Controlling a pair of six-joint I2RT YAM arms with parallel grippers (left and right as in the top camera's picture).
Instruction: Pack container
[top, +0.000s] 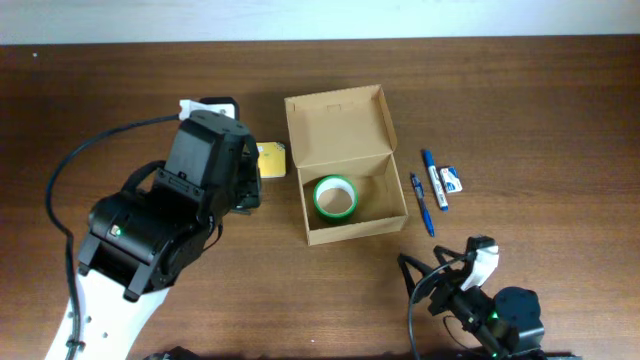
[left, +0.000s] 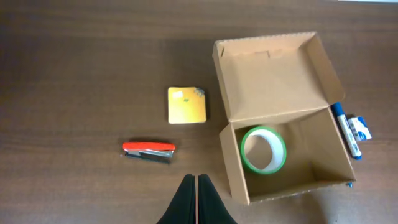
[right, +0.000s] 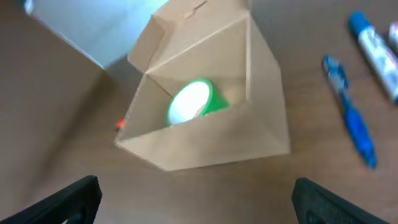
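Wooden table (top: 100, 90): arm (top: 160, 220) hides stapler (left: 148, 150) overhead; left end effector (left: 196, 180) clamped empty, right end effector (right: 196, 202) wide open.

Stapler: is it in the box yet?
No, the stapler lies on the table outside the box; only the tape roll is inside.

No readable text anywhere (marker (left: 346, 131) label too blurred to read).

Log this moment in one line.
container: open, tape roll inside | left jaws: shut, empty | right jaws: open, empty | stapler, notepad: outside
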